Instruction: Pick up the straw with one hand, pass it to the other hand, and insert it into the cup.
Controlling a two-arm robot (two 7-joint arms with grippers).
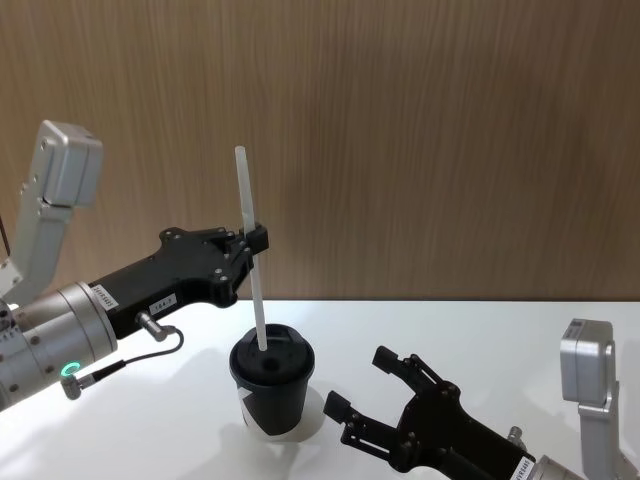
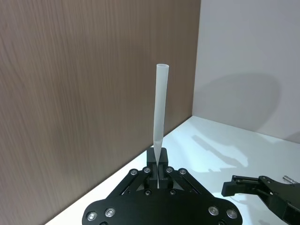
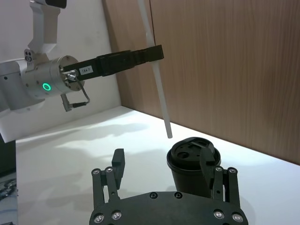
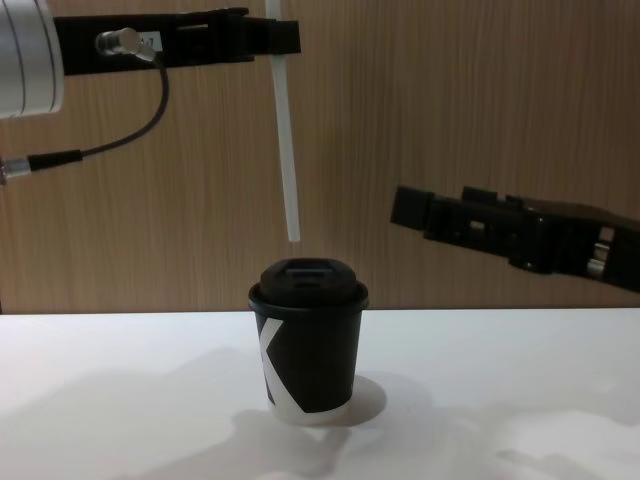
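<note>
Open air gap between straw (image 4: 284, 130) and cup (image 4: 308, 350)

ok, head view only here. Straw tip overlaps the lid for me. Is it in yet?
Observer: No. In the chest view the straw tip hangs above the lid with a clear gap, held in the left gripper.
Operator: And the right gripper, is it down by the cup? Looks close from here.
Observer: Not down. The chest view shows the right gripper open, up in the air above lid height, off to the right of the cup and touching nothing.
</note>
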